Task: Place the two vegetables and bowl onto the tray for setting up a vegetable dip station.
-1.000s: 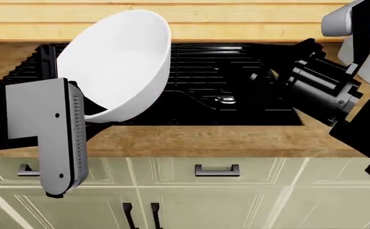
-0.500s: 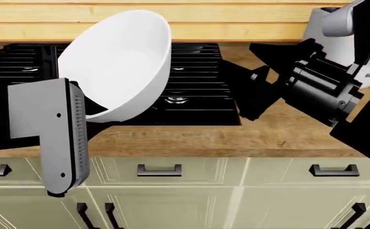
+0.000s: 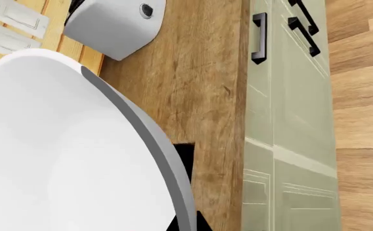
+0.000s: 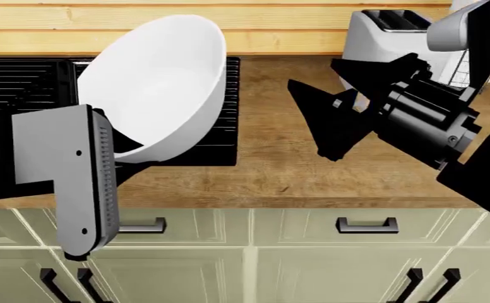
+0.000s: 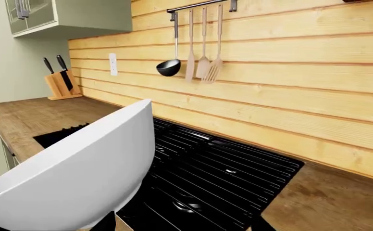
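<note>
Bowl (image 4: 156,85) sits upper left of the head frame, lifted clear of the counter (image 4: 312,170) and tipped hard, mouth facing up-left and toward the camera. Left gripper (image 4: 101,148) is clamped on its lower rim; one grey finger (image 4: 81,183) runs down the outside of the bowl at lower left. In the left wrist view the bowl (image 3: 65,154) fills the left half of the frame, with the counter edge and cabinet doors beyond it.

Right gripper (image 4: 308,120), centre right of the head frame, holds nothing. Its black jaws stand spread, pointing left toward the bowl, not touching it. Right wrist view shows the bowl's outer wall (image 5: 71,178) at lower left, with the stove grates (image 5: 225,178) behind it.

Tray, cucumber and carrot: not in any view. Toaster (image 4: 388,38) at upper right of the head frame.

Risks from here, as judgement:
- Single-rim pinch on a glossy, deep bowl at a steep tilt. Most of the bowl hangs beyond the grip, so it could pivot or slip out during a fast swing or base turn.
- Tray unseen, so the set-down is not yet lined up; a blind lowering could land the bowl on the tray's rim or on the counter.
- Right jaws close to the bowl: a stray move could knock it.
</note>
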Motion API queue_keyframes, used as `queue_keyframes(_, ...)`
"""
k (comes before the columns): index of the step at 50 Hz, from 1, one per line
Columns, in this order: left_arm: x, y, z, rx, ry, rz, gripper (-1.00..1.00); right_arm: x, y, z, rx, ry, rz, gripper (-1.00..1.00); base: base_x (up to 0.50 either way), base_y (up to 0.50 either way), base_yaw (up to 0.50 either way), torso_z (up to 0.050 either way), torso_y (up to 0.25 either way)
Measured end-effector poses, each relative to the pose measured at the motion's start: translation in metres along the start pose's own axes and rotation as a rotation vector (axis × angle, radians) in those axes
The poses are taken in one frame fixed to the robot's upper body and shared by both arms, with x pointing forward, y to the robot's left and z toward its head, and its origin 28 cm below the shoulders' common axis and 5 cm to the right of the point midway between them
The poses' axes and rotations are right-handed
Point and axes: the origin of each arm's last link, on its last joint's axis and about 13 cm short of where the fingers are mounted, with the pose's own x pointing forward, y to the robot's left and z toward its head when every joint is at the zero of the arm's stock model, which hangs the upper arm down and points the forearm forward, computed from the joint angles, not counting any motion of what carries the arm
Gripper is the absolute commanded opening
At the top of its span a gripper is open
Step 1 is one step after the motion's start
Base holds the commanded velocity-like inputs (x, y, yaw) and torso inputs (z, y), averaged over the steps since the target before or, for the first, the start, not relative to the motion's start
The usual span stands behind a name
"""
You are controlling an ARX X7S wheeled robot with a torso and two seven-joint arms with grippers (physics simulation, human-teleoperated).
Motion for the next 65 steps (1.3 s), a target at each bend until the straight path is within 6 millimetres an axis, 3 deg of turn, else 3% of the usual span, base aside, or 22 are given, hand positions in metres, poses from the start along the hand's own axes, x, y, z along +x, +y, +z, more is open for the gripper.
queue_keyframes(39,0.0000,0.0001,-0.0008,-0.004,0.004,0.003,-1.00,0.0013,-0.0009,-0.0018,-0.002,-0.004,0.002,1.00,0.00,-0.50,0.00,0.000,0.000)
queue_keyframes(65,0.0010,-0.0011,-0.0026,-0.005,0.002,0.006,-1.00,0.0007,-0.0004,-0.0045,-0.006,-0.006,0.008,1.00,0.14,-0.50,0.00,0.000,0.000)
